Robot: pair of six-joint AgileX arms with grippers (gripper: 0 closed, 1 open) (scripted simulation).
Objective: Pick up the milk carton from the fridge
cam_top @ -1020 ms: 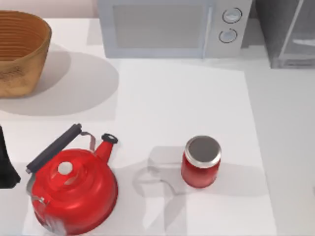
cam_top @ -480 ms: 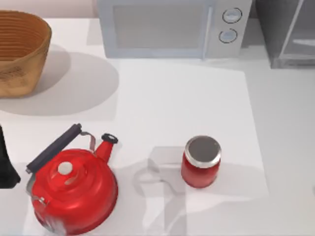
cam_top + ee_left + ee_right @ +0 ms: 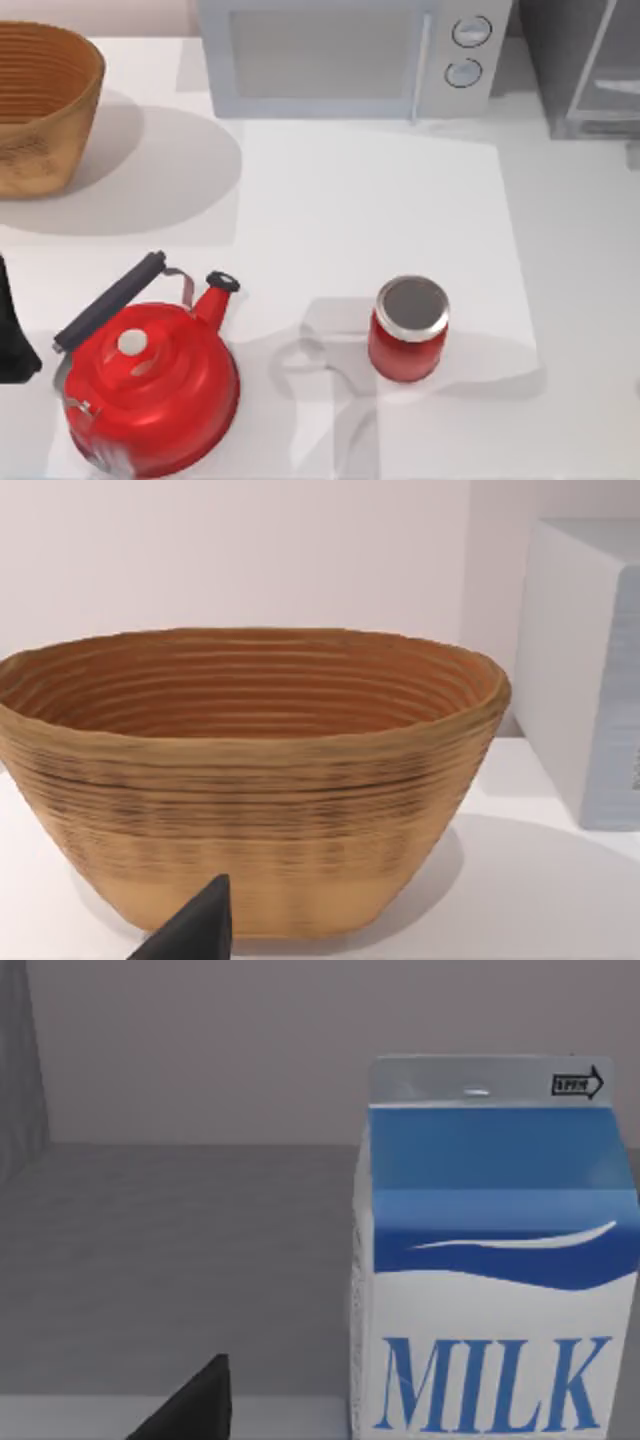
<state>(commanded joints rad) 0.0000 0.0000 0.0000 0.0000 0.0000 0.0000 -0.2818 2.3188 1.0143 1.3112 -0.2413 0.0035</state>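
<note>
Milk carton (image 3: 492,1260) stood upright on the grey fridge (image 3: 585,70) shelf, close ahead of the right claw (image 3: 190,1405); whether that claw was open I could not tell. It should probably centre on the carton before closing. Blue letters read "MILK". The left claw (image 3: 190,930) sat parked facing the basket (image 3: 250,770).

The basket (image 3: 40,105) sits at the counter's (image 3: 580,260) back left corner, the microwave (image 3: 350,55) along the back edge, the fridge (image 3: 585,65) at the back right corner. The kettle (image 3: 150,385) stands near the front edge at left, the jar (image 3: 410,330) to its right. The milk carton (image 3: 490,1260) stands upright on the fridge's floor.
</note>
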